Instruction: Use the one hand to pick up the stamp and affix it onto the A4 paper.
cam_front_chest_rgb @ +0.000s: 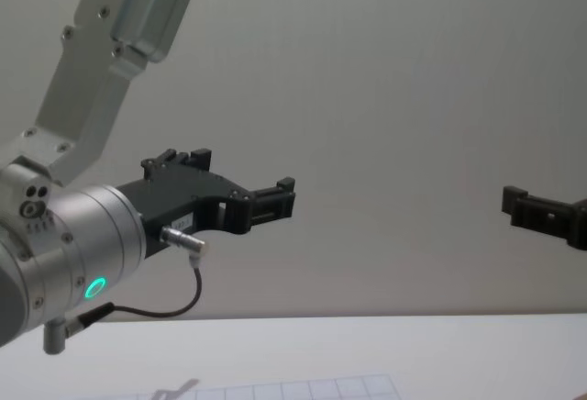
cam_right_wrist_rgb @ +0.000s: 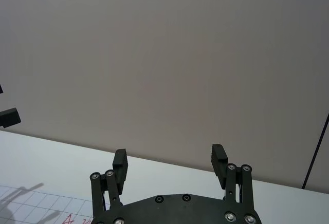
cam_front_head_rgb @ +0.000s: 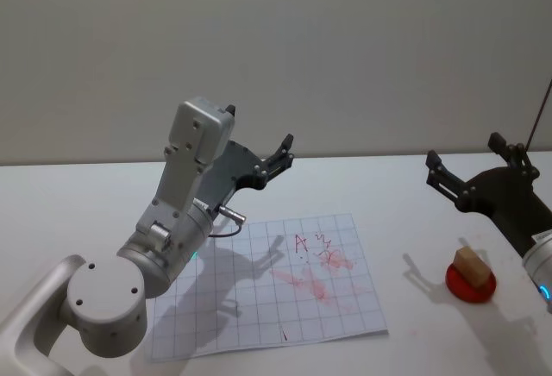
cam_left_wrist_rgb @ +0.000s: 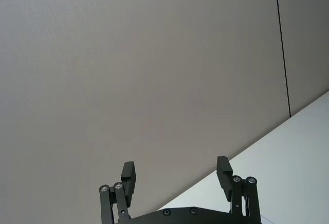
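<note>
Stamp [cam_front_head_rgb: 470, 264] is sitting on a red pad [cam_front_head_rgb: 485, 289] on the surface [cam_front_head_rgb: 86, 212], right of the paper [cam_front_head_rgb: 259, 307]. Right gripper [cam_front_head_rgb: 464, 153] is hovering released, above and beyond the stamp. Left gripper [cam_front_head_rgb: 280, 156] is hanging released, raised at the left.

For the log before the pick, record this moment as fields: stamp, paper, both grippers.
stamp: sits on a red pad at the table's right side, not gripped
paper: gridded sheet lying flat, left of the red pad, with red marks near its middle
right gripper: open, empty, raised above the table beyond the stamp
left gripper: open, empty, raised near the paper's far left part
task state: stamp not yet picked up
</note>
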